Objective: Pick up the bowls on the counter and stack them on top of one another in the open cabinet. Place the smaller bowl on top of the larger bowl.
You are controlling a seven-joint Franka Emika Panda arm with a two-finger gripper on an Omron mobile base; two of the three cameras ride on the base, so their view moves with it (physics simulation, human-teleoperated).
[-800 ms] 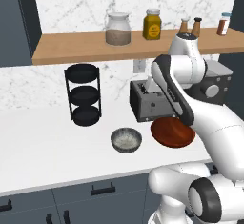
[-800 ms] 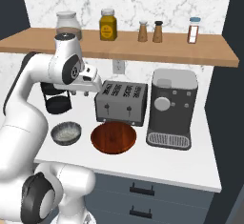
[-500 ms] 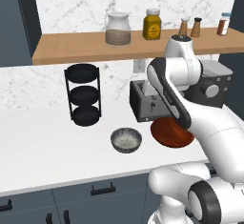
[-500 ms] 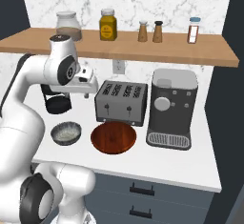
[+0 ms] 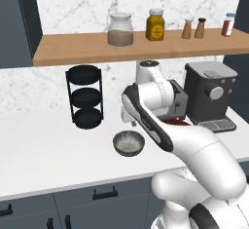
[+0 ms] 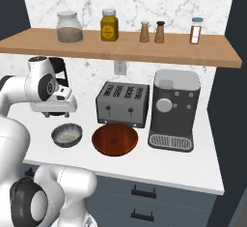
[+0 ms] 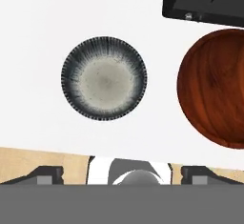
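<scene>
smaller bowl (image 7: 104,78): grey, pale speckled inside, upright on the white surface (image 5: 44,155), directly beneath the end effector (image 7: 121,173) and slightly ahead of it
larger bowl (image 7: 217,87): glossy red-brown, upright on the surface, just beside the smaller bowl and apart from it, off to one side of the end effector
end effector: above the bowls, looking straight down, jaws spread wide, holding nothing
open cabinet (image 6: 120,49): wooden shelf well above the end effector; jar and spice bottles along the back, neither bowl on it yet
step in hand: judged the opening reach, no bowl lifted
next move: judged to call for descending to the smaller bowl's rim and closing
</scene>
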